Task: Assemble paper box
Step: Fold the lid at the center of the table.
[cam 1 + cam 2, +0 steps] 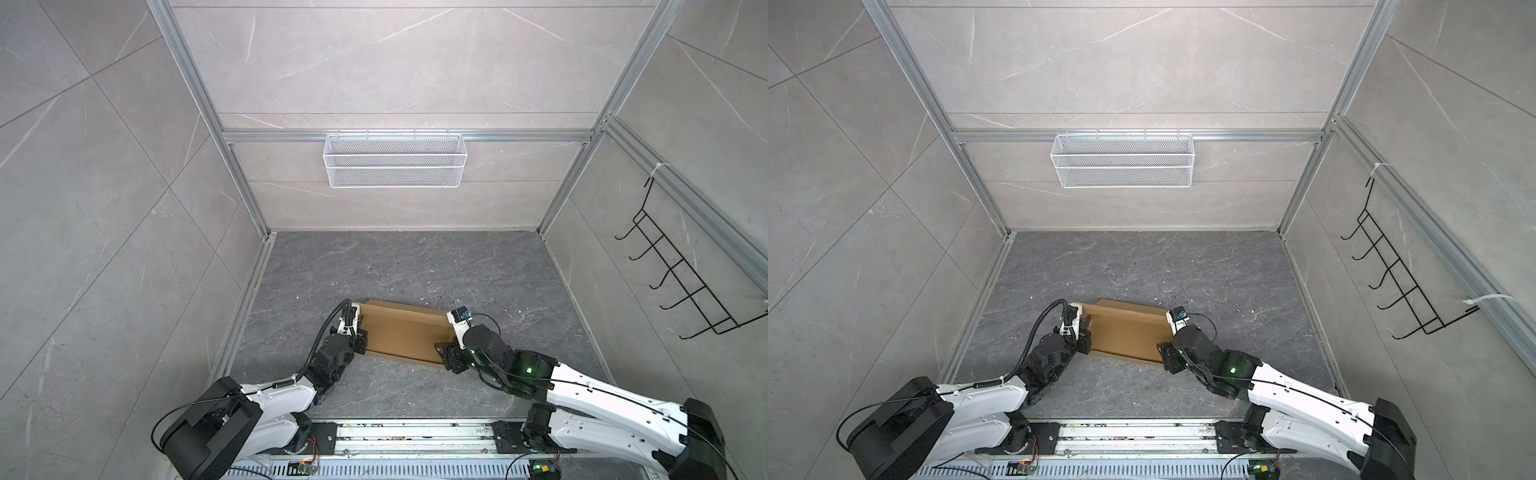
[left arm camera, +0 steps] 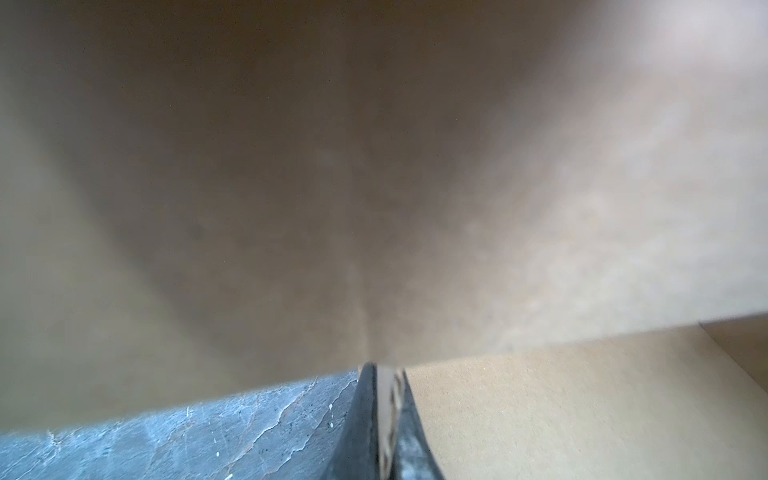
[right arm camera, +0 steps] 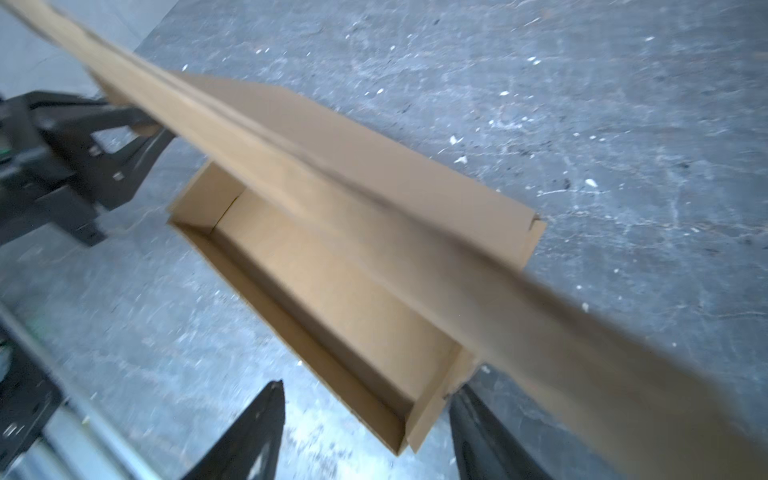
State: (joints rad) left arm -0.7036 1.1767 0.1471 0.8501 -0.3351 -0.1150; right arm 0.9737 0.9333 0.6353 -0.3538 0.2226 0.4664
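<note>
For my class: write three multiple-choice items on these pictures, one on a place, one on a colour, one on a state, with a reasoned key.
1. Where does the white mesh basket hang? A) on the back wall's rail B) on the floor C) on a robot arm
2. What colour is the paper box? A) white B) brown C) blue
3. How is the right gripper? A) shut on the basket B) out of view C) open
1 A: it hangs from the rail in both top views. 2 B: plain brown cardboard in all views. 3 C: the right wrist view shows its fingers spread apart.
</note>
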